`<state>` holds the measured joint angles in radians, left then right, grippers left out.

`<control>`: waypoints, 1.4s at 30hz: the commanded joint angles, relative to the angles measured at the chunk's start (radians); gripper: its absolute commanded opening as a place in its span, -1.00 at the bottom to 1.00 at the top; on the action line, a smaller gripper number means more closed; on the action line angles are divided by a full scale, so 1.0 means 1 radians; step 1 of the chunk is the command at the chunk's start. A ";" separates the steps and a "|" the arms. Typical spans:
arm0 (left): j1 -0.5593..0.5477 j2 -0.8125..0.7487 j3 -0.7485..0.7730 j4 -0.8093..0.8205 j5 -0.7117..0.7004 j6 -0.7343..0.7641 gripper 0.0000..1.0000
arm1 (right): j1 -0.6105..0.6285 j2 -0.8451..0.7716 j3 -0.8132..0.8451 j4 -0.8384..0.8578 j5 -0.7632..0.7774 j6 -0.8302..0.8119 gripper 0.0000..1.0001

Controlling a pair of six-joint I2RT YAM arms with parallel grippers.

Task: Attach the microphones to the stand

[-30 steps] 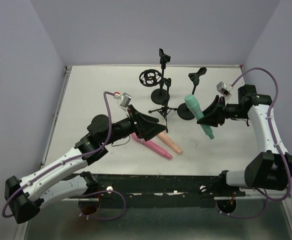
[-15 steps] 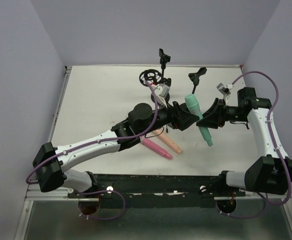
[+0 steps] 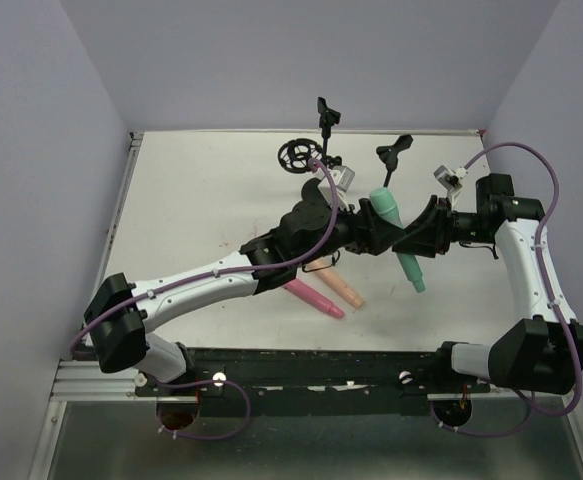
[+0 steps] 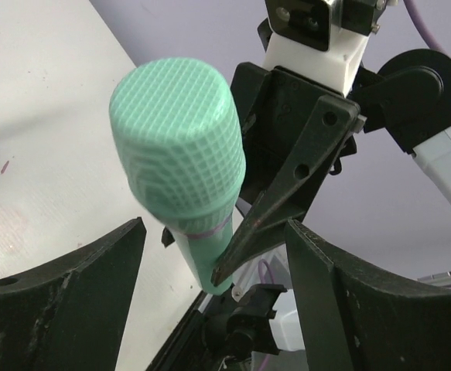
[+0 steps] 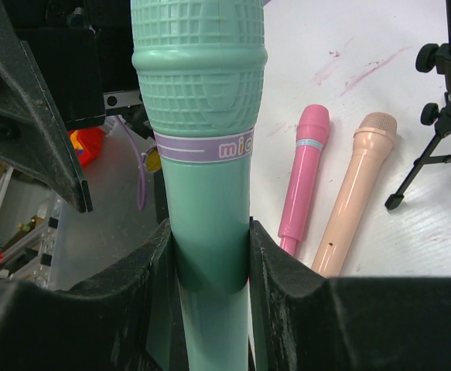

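Observation:
My right gripper point(image 3: 418, 238) is shut on the teal-green microphone point(image 3: 396, 240) and holds it tilted above the table, head up and to the left. In the right wrist view the fingers point(image 5: 275, 270) clamp its body point(image 5: 202, 154) below the purple band. My left gripper point(image 3: 376, 233) is open beside the microphone's head. In the left wrist view the head point(image 4: 180, 139) sits between the spread jaws of the left gripper point(image 4: 213, 228), untouched. The pink microphone point(image 3: 316, 298) and the peach microphone point(image 3: 341, 290) lie side by side on the table. The tripod stand point(image 3: 324, 113) stands behind them.
A second stand with a black clip point(image 3: 396, 150) stands at the back right, and a ring shock mount point(image 3: 296, 154) at the back centre. The left arm stretches across the middle of the table above the lying microphones. A tripod leg point(image 5: 430, 151) shows right of the peach microphone point(image 5: 357, 193).
My left arm has swung right and forward, from over the pink and peach microphones to the teal-green microphone's head. The right gripper has held the microphone almost still.

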<state>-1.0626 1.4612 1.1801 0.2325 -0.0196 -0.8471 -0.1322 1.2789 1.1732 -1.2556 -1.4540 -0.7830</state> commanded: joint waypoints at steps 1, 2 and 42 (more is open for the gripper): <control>-0.007 0.042 0.072 -0.004 -0.013 -0.010 0.57 | 0.009 -0.026 -0.018 0.027 -0.203 0.021 -0.72; -0.007 0.051 0.079 -0.001 -0.010 -0.010 0.52 | 0.009 -0.029 -0.020 0.030 -0.203 0.027 -0.72; 0.311 -0.564 0.007 -0.416 0.119 0.690 -1.00 | -0.047 -0.177 -0.313 0.539 0.070 0.151 0.99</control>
<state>-0.8871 0.8963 1.0489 -0.0193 -0.0044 -0.3332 -0.1547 1.0943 0.9333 -0.9001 -1.4578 -0.6819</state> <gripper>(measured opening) 0.504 0.997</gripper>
